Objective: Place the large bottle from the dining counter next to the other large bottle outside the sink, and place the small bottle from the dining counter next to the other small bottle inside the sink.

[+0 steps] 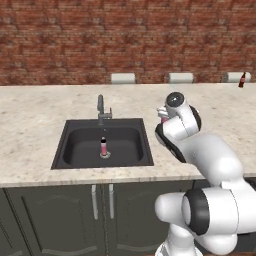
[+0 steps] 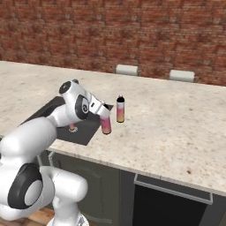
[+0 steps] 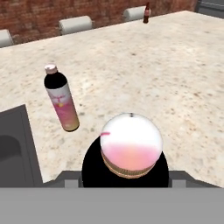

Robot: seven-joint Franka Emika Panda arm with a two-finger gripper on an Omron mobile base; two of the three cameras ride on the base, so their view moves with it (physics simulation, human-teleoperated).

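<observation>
1. The gripper (image 2: 104,113) pinches the top of the large bottle (image 2: 106,125). The bottle hangs slightly tilted over the counter's (image 2: 176,128) strip beside the sink's (image 1: 62,145) right rim. In the hand view it hides the fingertips.
2. From above it shows pink with an orange-tan lower rim.
3. The other large bottle (image 3: 61,98) stands upright at 11 o'clock in the hand view, near but apart.
4. Open stone spreads from 12 to 3 o'clock.
5. The other small bottle (image 1: 103,146) stands in the basin.
6. The small bottle (image 3: 146,12) stands far off, its details unclear.

no legible text, bottle labels too blurred to read; no signs
</observation>
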